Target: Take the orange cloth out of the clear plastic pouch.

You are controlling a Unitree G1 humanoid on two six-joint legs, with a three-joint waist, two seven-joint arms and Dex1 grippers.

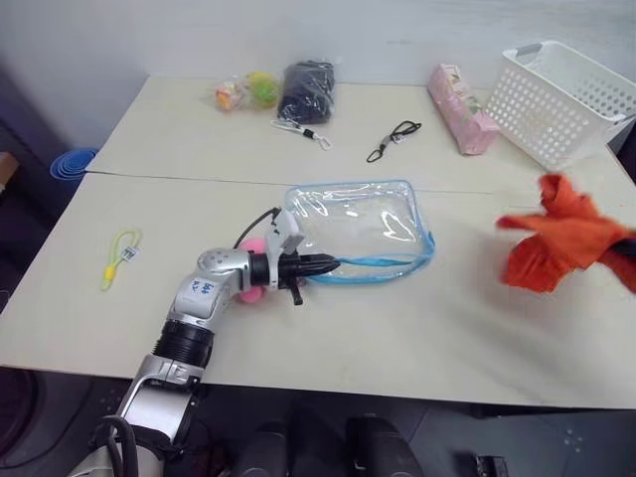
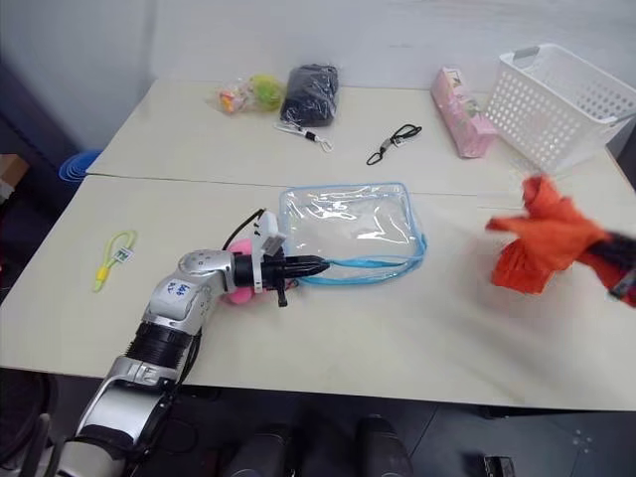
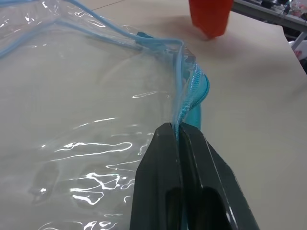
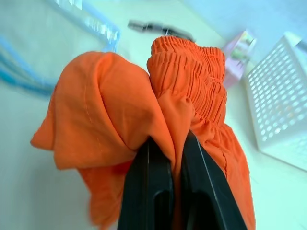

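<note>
The clear plastic pouch (image 1: 353, 227) lies flat on the table's middle, its light-blue zipper trim gaping toward me. My left gripper (image 1: 326, 264) is shut on the pouch's near blue edge; in the left wrist view the black fingers (image 3: 184, 187) pinch the trim (image 3: 192, 93). The orange cloth (image 1: 558, 238) hangs bunched in the air over the table's right side, outside the pouch. My right gripper (image 4: 168, 158) is shut on the orange cloth (image 4: 120, 110), whose folds drape around both fingers.
A pink plush toy (image 1: 250, 268) sits under my left wrist. A white mesh basket (image 1: 561, 99) stands at the back right, a pink packet (image 1: 462, 122) beside it. A black bag (image 1: 308, 89), small toys (image 1: 248, 91), black cord (image 1: 396, 139) and yellow loop (image 1: 119, 256) lie around.
</note>
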